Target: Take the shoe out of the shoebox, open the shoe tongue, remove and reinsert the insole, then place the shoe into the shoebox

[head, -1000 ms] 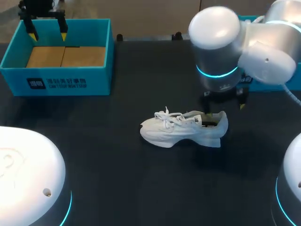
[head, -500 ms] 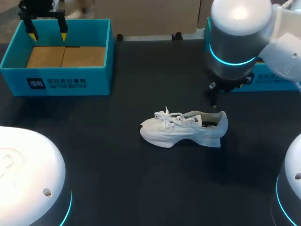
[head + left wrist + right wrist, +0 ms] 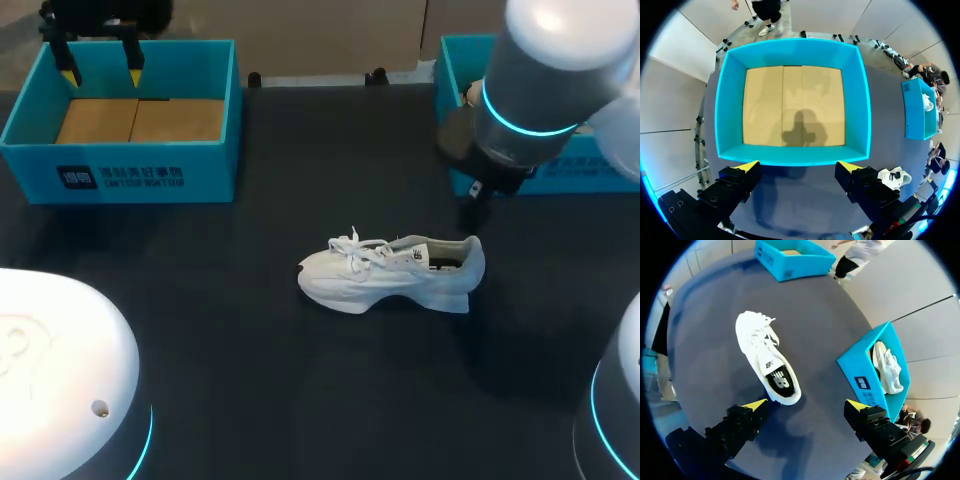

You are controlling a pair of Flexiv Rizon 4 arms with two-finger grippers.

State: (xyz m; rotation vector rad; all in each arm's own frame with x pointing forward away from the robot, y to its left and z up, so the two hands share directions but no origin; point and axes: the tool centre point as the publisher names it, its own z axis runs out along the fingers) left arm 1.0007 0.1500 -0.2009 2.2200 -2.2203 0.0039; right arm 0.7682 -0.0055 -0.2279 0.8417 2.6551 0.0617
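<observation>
The white shoe (image 3: 395,272) lies on its sole mid-table, toe to the left, laces loose. In the right wrist view my right gripper (image 3: 807,405) hangs open above the table just behind the heel of the shoe (image 3: 767,360), touching nothing. My right arm (image 3: 540,90) comes in over the back right. The empty blue shoebox (image 3: 130,178) with a cardboard floor stands at the back left. My left gripper (image 3: 797,166) is open above the near wall of the shoebox (image 3: 790,155), with nothing between its fingers.
A second blue box (image 3: 860,372) at the back right holds another white shoe (image 3: 886,365). My arms' round bases fill the lower corners of the head view.
My right arm has lifted away from the shoe's heel. The shoe and the left arm have not moved.
</observation>
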